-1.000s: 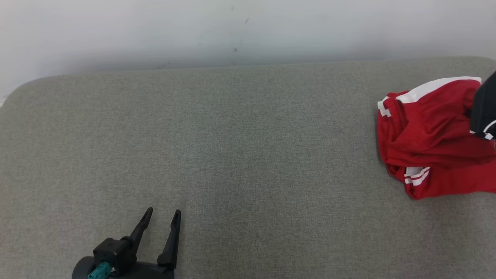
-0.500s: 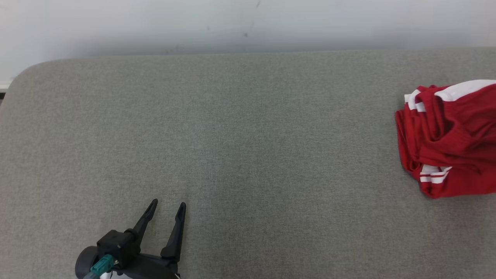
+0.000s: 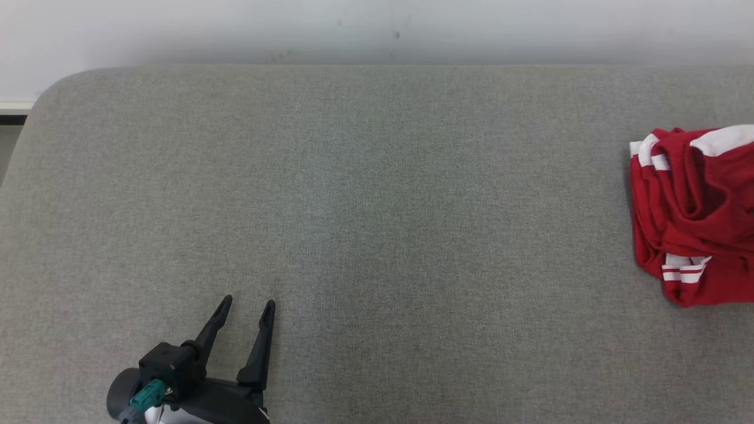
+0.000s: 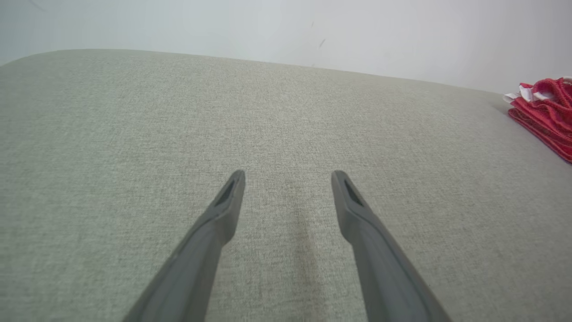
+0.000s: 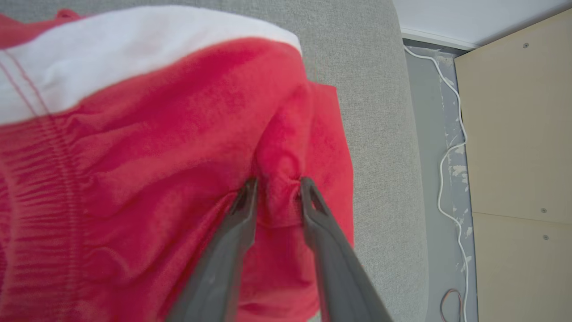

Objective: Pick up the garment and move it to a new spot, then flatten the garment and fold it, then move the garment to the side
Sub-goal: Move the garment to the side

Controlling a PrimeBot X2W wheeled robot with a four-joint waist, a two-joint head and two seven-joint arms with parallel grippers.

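Two grippers, one red garment, job nearly done.
Near left, the left gripper (image 3: 248,302) hangs over the grey pad (image 3: 377,206), fingers spread wide, holding nothing. Farther right, the garment (image 3: 695,218) lies in a small heap by the pad's right edge. The right gripper (image 5: 279,182) has its fingers a little apart with a bump of cloth between the tips; I cannot tell if it is squeezing. I think this is the last step, moving the garment aside. Next it should open wide and lift straight off, so no cloth gets pulled. Far back is a white wall (image 3: 377,29); past the right edge, floor (image 5: 431,112), a cable (image 5: 440,188) and a tan board (image 5: 518,125).
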